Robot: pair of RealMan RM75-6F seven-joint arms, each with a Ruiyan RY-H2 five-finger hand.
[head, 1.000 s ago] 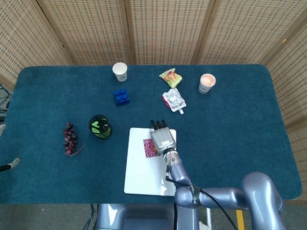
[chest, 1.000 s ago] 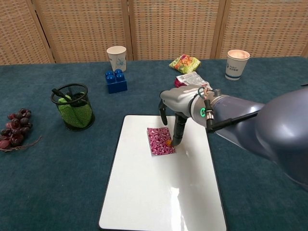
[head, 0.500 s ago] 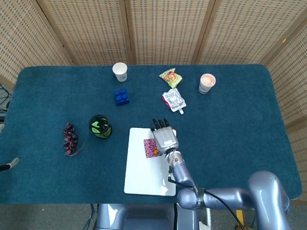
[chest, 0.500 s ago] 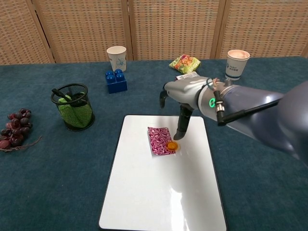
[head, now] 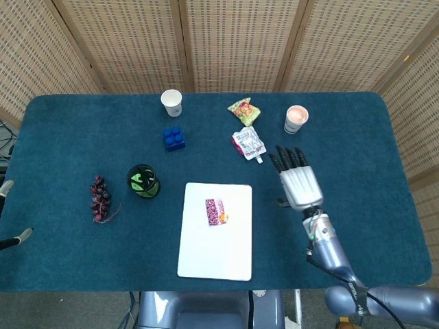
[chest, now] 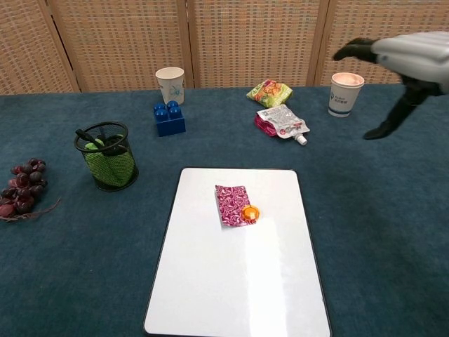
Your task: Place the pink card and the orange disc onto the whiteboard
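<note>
Head view shows the right hand (head: 299, 184) raised over the blue surface (head: 357, 151), off to the right of the whiteboard (head: 215, 253), with its fingers (head: 288, 158) stretched out and spread apart, holding nothing and touching nothing. From the chest view the same hand (chest: 410, 56) comes in at the upper right corner, dark fingers (chest: 354, 49) fanned out in the air above the surface, close to the pink-topped paper cup (chest: 346, 93). The left hand is out of sight in the chest view, and only its fingertips show at the left edge of the head view.

One whiteboard lies flat near the front edge of the surface. On it is one pink card (chest: 233, 205), lying in the upper middle part of the board, and one small orange disc (chest: 249, 212) resting at the card's lower right corner, touching or overlapping it. Both sit well apart from the fingers, to their left and lower in the chest view, with bare blue surface between the board's right edge and the hand.

Around the board I count two paper cups: a white one (head: 171, 103) at the back left and the pink-topped one (head: 296, 118) at the back right. There are two snack packets: a green and yellow one (head: 244, 110) and, just in front of it, a pink and white pouch with a spout (head: 248, 144). One blue toy brick (head: 174, 138) sits in front of the white cup. One black mesh pen holder (head: 143, 181) with something green inside stands left of the board, and one bunch of dark grapes (head: 100, 199) lies further left.
</note>
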